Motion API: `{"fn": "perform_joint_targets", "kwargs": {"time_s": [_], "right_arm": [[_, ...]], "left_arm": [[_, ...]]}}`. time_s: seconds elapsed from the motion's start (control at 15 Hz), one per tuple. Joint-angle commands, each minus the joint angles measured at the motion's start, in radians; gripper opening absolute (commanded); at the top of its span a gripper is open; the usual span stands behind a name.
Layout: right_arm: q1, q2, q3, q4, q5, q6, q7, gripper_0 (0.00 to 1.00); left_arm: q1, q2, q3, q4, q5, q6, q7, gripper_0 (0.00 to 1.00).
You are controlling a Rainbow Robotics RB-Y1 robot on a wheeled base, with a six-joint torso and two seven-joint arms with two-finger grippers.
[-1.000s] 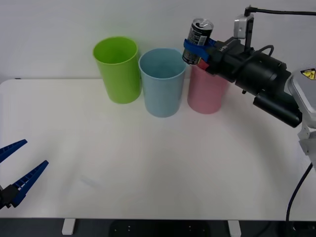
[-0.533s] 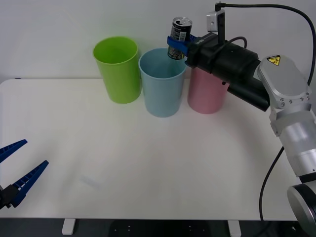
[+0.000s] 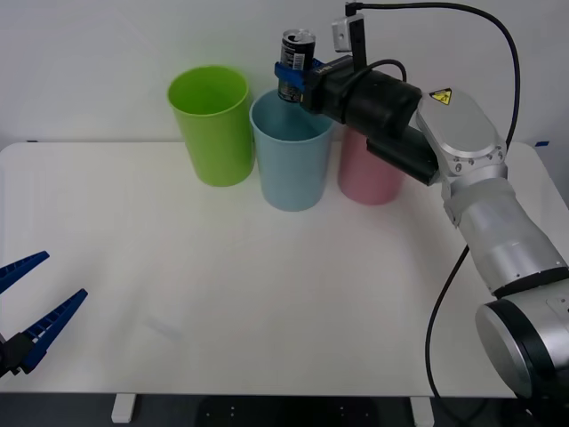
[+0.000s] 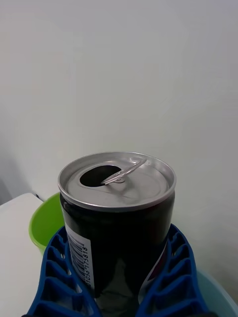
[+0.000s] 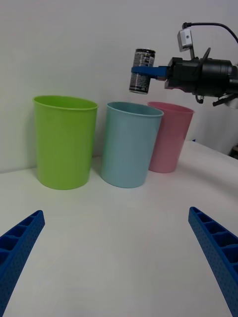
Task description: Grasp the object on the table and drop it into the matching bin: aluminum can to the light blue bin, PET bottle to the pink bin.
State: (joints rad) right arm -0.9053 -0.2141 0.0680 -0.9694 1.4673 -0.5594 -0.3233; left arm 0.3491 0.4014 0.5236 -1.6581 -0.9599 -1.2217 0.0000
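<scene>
My right gripper (image 3: 292,73) is shut on the aluminum can (image 3: 295,64), a small dark can with a silver top and pull tab. It hangs upright above the rim of the light blue bin (image 3: 292,151). The right wrist view shows the can (image 4: 116,218) close up between the blue fingers (image 4: 168,277). The pink bin (image 3: 369,173) stands just right of the blue one, partly behind my right arm. In the left wrist view the can (image 5: 142,71) hovers over the light blue bin (image 5: 130,143), with the pink bin (image 5: 171,136) beside it. My left gripper (image 3: 31,307) rests open at the near left of the table (image 3: 267,294).
A lime green bin (image 3: 212,124) stands left of the light blue one, the three in a row at the table's far side by a white wall. The right arm's black forearm and cable reach over the pink bin.
My right gripper has carried the can leftward, from above the pink bin to above the light blue bin. The left arm has stayed still.
</scene>
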Motion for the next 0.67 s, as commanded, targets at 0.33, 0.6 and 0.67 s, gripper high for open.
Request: {"fn": "perform_joint_targets", "kwargs": {"time_s": [0.33,0.6,0.67], "right_arm": [[0.0,0.009,0.0,0.001,0.014,0.016,0.006,0.11],[0.0,0.009,-0.005,0.001,0.002,0.015,0.009,1.0],[0.0,0.009,-0.005,0.001,-0.004,0.013,0.01,1.0]], "left_arm": [[0.0,0.0,0.0,0.0,0.0,0.0,0.0,1.0],[0.0,0.0,0.0,0.0,0.0,0.0,0.0,1.0],[0.0,0.0,0.0,0.0,0.0,0.0,0.0,1.0]]}}
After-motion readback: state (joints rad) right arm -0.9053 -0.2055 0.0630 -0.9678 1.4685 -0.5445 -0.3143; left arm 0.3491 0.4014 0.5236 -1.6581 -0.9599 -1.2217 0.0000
